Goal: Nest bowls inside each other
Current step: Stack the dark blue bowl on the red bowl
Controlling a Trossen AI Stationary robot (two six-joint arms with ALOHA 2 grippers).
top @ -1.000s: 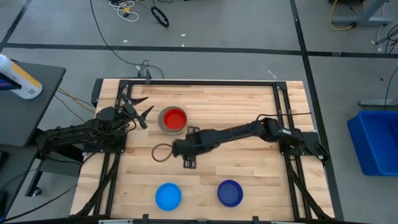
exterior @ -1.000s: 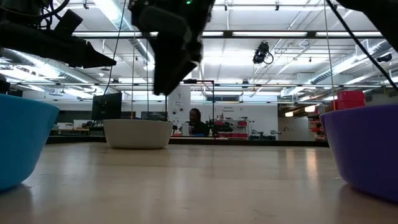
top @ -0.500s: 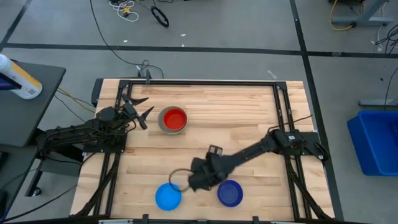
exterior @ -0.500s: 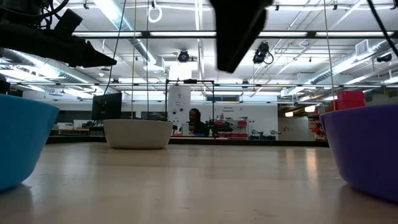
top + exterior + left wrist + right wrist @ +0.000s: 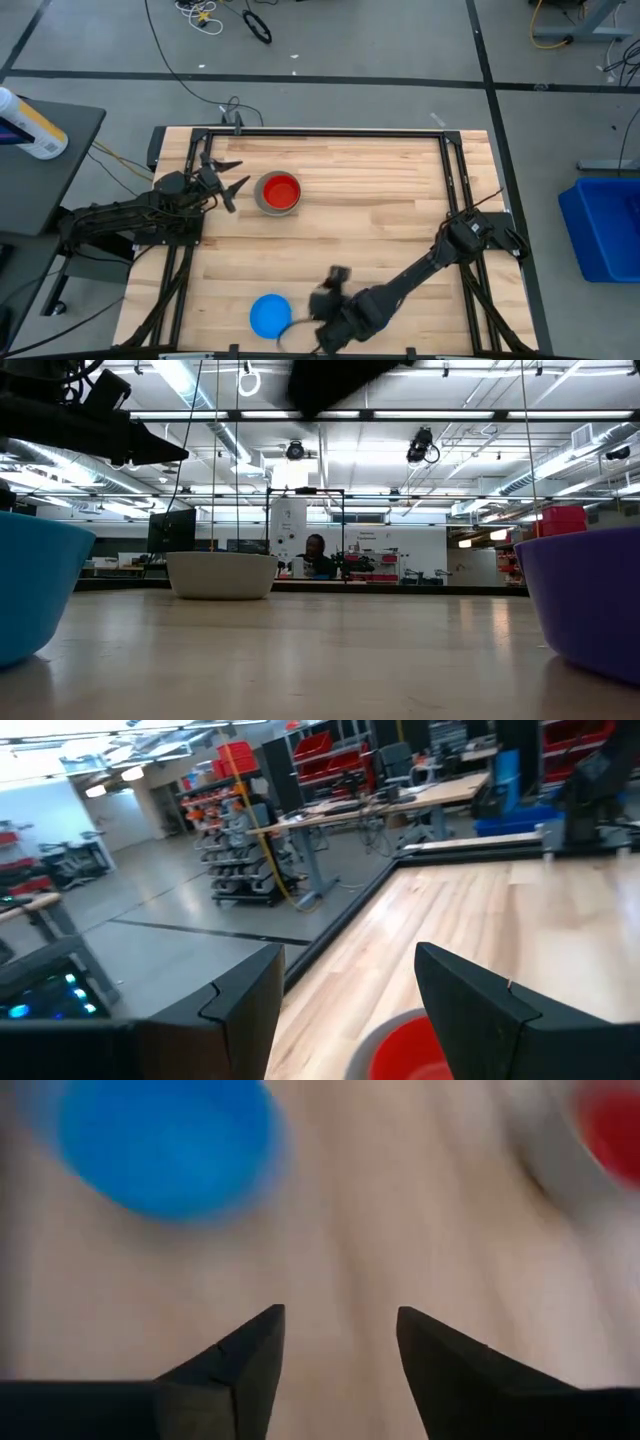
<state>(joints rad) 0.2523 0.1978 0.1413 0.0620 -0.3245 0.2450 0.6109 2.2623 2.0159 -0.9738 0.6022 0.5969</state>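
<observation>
A red bowl [image 5: 280, 190] sits inside a grey bowl [image 5: 262, 200] at the table's far left. A light blue bowl [image 5: 269, 315] stands on its base near the front edge. The dark blue bowl [image 5: 590, 605] also stands near the front edge; in the high view my right arm covers it. My right gripper [image 5: 340, 1315] hovers open above the bare wood beside the light blue bowl [image 5: 165, 1145], with nothing between its fingers. My left gripper [image 5: 228, 178] waits open just left of the grey bowl, and the red bowl [image 5: 410, 1055] shows below its fingers.
Black rails [image 5: 300, 133] frame the wooden table. Bare wood lies across the middle and the far right of the table [image 5: 400, 190]. In the low view a person [image 5: 316, 555] sits far behind the table in the room.
My right gripper has swung from the table's middle, beside the grey and red bowls, toward the near edge. It now hangs over the front strip by the light blue bowl, and its arm covers the dark blue bowl in the high view. No bowl has moved.
</observation>
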